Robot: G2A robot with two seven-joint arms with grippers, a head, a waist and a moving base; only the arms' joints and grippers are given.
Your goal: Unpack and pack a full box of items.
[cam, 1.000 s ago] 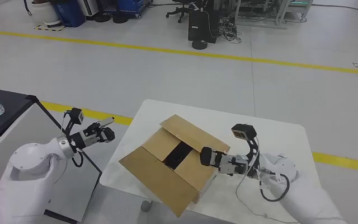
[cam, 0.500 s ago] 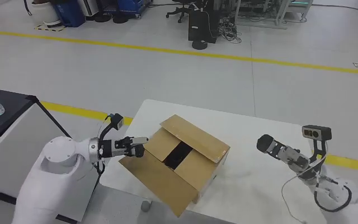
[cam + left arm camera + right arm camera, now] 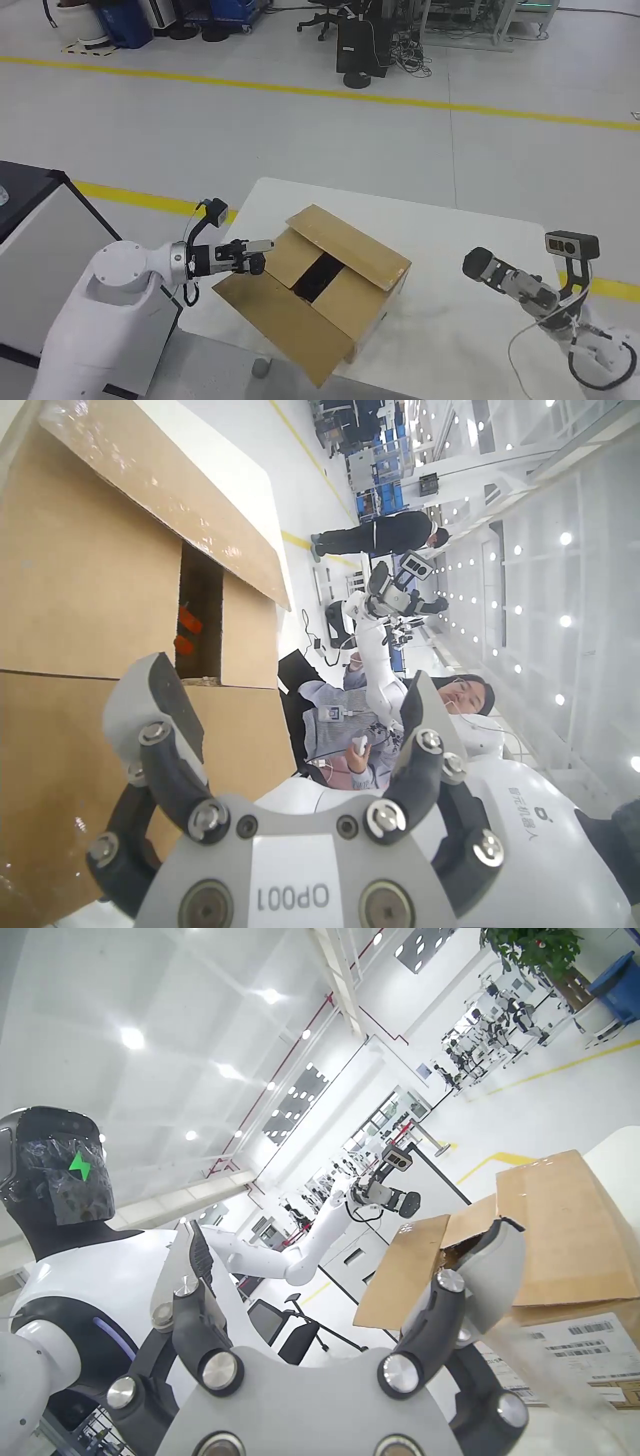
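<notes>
A brown cardboard box (image 3: 345, 255) stands on the white table (image 3: 460, 235), its flaps partly folded with a dark gap (image 3: 318, 277) in the middle. My left gripper (image 3: 256, 250) is open beside the box's left flap edge, with nothing between its fingers. In the left wrist view the left gripper (image 3: 295, 700) faces the box (image 3: 90, 575), and red items (image 3: 187, 627) lie inside the gap. My right gripper (image 3: 478, 264) is held open to the right of the box, apart from it. In the right wrist view the right gripper (image 3: 345, 1248) is empty, with the box (image 3: 550, 1228) beyond it.
The box sits near the table's front left corner, one long flap (image 3: 280, 315) hanging over the edge. A white label (image 3: 585, 1343) is on the box's side. A dark-framed cabinet (image 3: 40, 200) stands left of the table. Bare tabletop lies to the right of the box.
My left gripper has come from off the table's left side to the box's left flap. My right gripper has pulled back from the box to the right.
</notes>
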